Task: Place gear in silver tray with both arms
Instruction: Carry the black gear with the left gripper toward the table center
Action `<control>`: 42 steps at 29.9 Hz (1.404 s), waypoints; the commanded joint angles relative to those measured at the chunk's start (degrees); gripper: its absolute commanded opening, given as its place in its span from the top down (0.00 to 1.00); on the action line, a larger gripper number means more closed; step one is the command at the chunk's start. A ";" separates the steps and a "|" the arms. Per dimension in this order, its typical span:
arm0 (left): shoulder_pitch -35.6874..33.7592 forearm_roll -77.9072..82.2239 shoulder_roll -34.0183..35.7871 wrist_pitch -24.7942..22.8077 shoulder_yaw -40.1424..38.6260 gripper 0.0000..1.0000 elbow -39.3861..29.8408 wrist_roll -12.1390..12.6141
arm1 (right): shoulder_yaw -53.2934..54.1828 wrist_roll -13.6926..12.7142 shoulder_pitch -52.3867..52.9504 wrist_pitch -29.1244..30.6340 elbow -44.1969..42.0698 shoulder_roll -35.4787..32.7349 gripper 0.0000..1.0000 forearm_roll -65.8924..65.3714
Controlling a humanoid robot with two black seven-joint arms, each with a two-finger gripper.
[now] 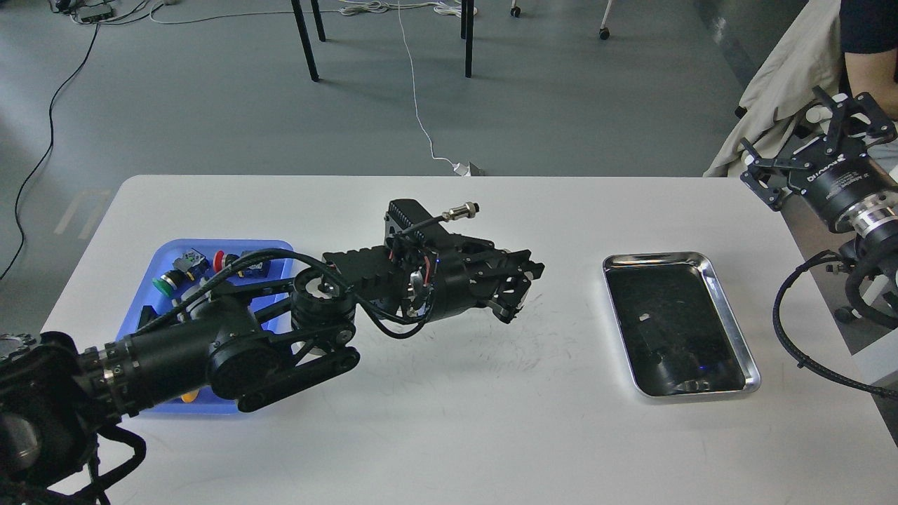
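The silver tray (657,259) lies on the right of the white table, its dark floor bare. My left arm reaches across from the blue tray (165,247) to the table's middle. Its gripper (515,289) hovers just left of the silver tray, fingers pointing right and down. It is dark, and I cannot tell whether the fingers hold anything. No gear shows; the arm hides most of the blue tray. My right gripper (814,151), marked ROBOTIQ, is open and empty, raised beyond the table's far right corner.
A green button (164,284), a red button (219,260) and other small parts lie at the blue tray's far end. A seated person (866,42) is close behind the right gripper. A black cable (786,337) loops beside the silver tray.
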 commanded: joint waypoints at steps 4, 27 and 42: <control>4.87 2.06 -5.41 0.92 0.22 0.93 7.26 -0.82 | -0.88 0.01 0.30 0.00 0.89 0.23 0.01 -0.34; 10.94 3.65 -5.41 5.76 3.73 0.86 10.44 -1.26 | -2.64 0.01 3.02 0.00 2.03 0.94 0.01 -0.42; 12.35 -0.92 -5.41 10.50 3.56 0.17 9.91 -1.17 | -2.90 0.01 3.20 0.00 4.84 0.94 0.01 -0.51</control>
